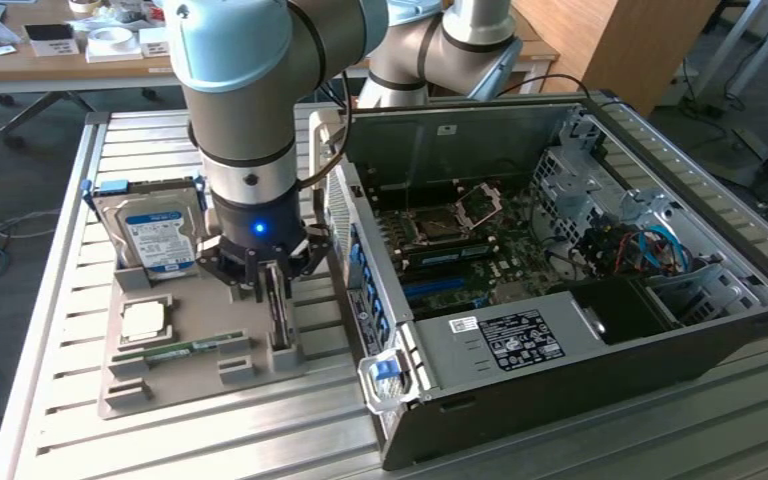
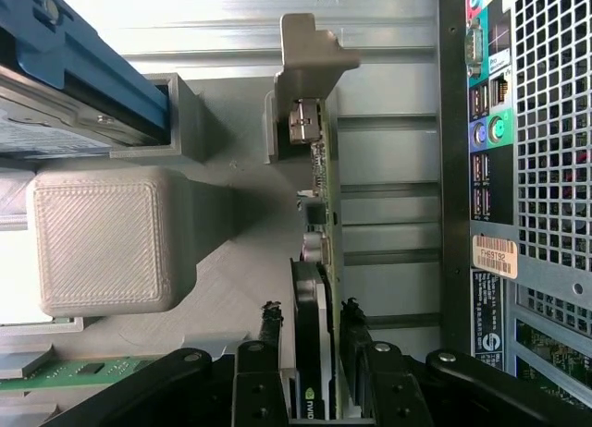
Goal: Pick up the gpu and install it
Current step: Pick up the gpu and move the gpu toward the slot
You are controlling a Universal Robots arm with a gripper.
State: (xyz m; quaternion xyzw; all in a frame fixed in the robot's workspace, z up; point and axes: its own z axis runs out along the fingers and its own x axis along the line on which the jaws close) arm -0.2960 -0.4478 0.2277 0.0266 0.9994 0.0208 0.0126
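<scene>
The gpu (image 1: pixel 279 318) stands on its edge in a slot of the grey holder tray (image 1: pixel 177 385), beside the open computer case (image 1: pixel 558 340). My gripper (image 1: pixel 272 285) has come straight down over it. In the wrist view the gpu (image 2: pixel 314 251) runs between my two black fingers (image 2: pixel 270 330), its metal bracket at the far end. The gripper (image 2: pixel 312 321) is closing on the card, one finger on either side. The card still rests in its holder. The motherboard (image 1: pixel 458 255) lies exposed inside the case.
On the tray sit a silver hard drive (image 1: pixel 157 235) with a blue-white label, a processor (image 1: pixel 144 320) and a green memory stick (image 1: pixel 177 350). The case's rear port panel (image 2: pixel 513 168) stands close to the card. A slatted metal table (image 1: pixel 51 420) carries everything.
</scene>
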